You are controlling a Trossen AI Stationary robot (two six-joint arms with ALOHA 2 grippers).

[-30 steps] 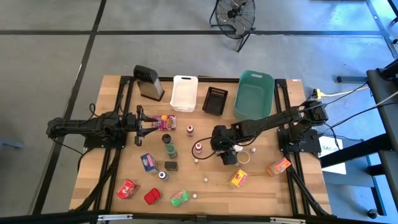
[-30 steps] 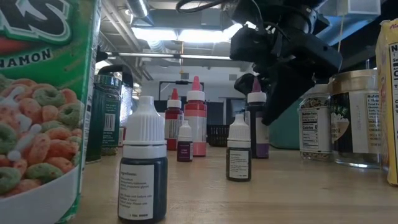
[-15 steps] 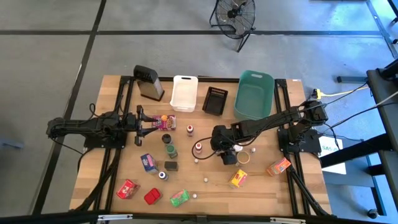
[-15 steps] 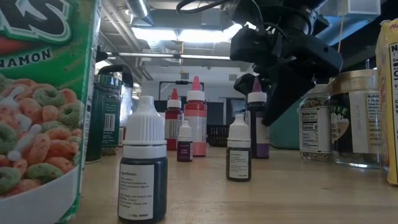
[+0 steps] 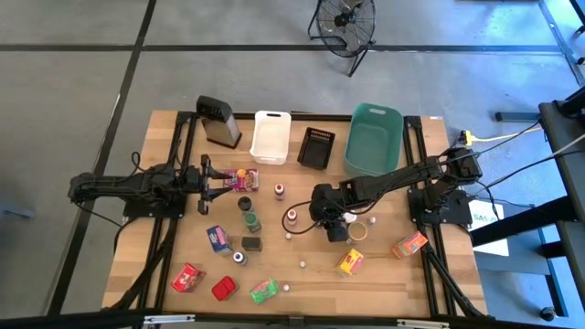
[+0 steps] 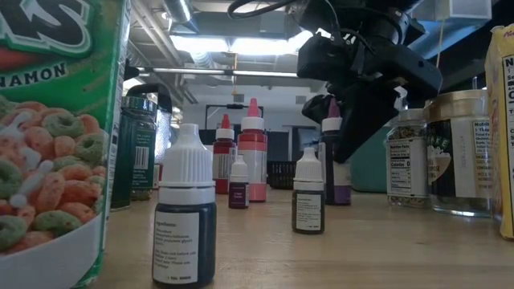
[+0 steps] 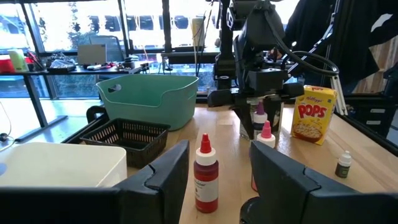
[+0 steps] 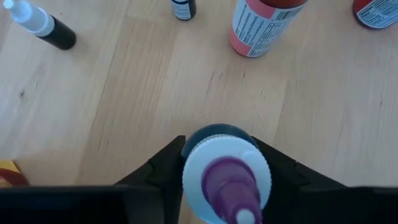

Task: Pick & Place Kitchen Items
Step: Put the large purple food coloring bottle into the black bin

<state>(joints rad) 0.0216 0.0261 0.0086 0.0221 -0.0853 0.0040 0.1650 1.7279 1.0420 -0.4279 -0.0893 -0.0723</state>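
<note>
Right pincer (image 8: 225, 163) now tighter around purple-capped bottle (image 8: 227, 180)

1. I see a purple-tipped, white-capped bottle (image 8: 225, 180) upright at mid-table.
2. Red squeeze bottles (image 7: 206, 176) stand left of it.
3. Small packets (image 5: 351, 262) lie scattered along the near edge.

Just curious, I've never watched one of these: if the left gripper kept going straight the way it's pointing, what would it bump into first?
Probably the red-capped squeeze bottle standing just ahead between the left gripper fingers, though depth is hard to judge.
</note>
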